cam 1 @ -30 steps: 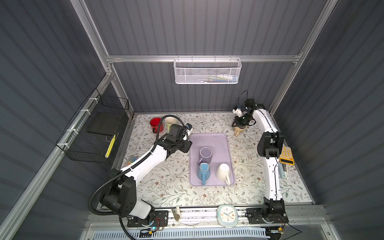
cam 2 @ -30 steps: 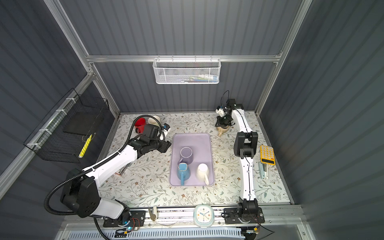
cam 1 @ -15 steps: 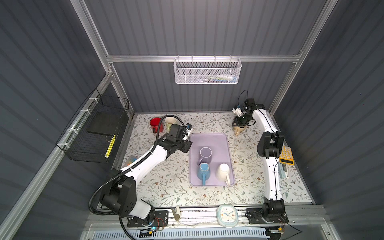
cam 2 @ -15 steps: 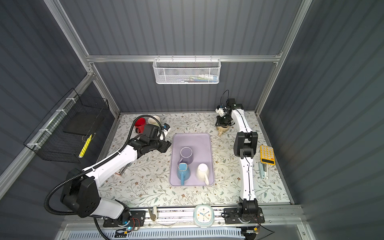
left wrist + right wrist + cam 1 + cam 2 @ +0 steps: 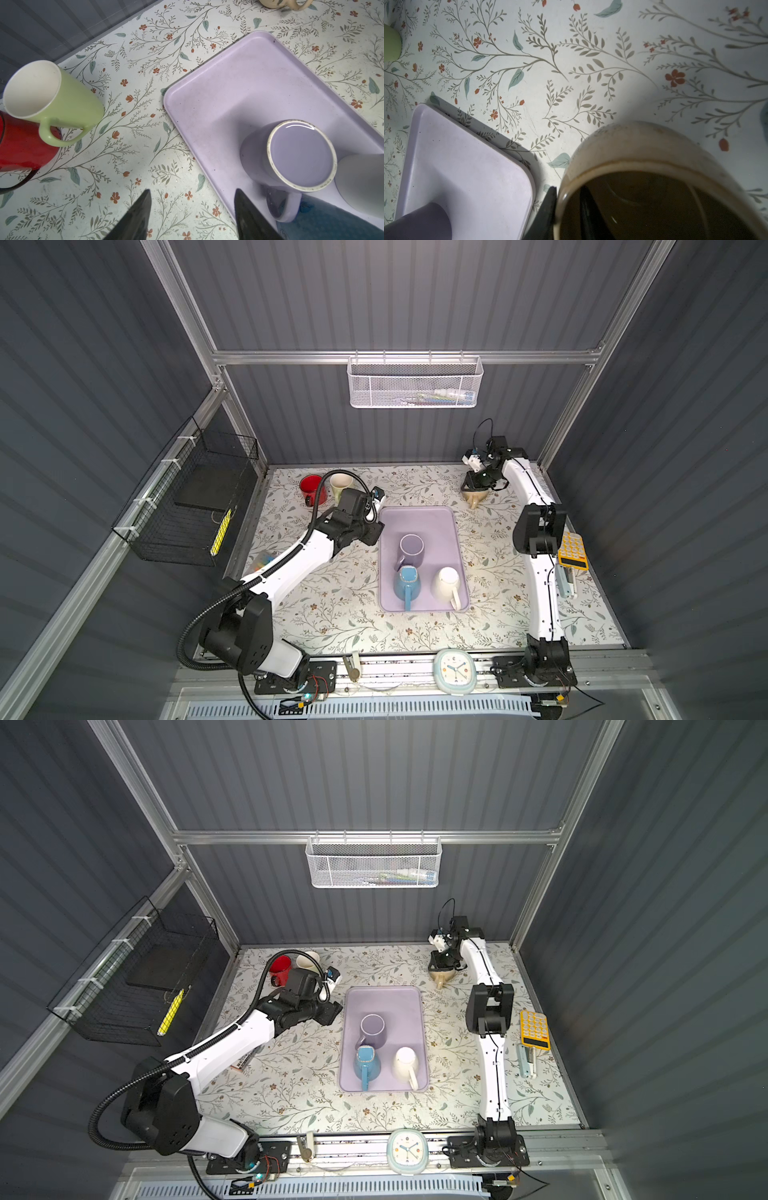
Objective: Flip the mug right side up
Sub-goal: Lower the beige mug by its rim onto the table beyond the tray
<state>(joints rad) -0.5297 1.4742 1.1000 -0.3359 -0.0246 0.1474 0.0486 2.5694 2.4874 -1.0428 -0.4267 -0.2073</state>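
A flowered counter (image 5: 332, 614) lies inside dark grey ribbed walls (image 5: 374, 302). The left gripper (image 5: 193, 209) hangs open and empty, the lilac tray (image 5: 228, 93) just beside it. The right gripper (image 5: 568, 193) straddles the rim of the upright beige mug (image 5: 643, 149), barely parted; whether it pinches, I cannot tell.

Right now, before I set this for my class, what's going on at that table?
The right gripper straddles the rim of the beige mug, which stands mouth up on the table beside the tray. I cannot tell whether it is pinching the rim. The left gripper hovers open and empty near the tray's corner. On the tray the purple mug, blue mug and white mug sit upside down. A green mug and red mug stand upright nearby.
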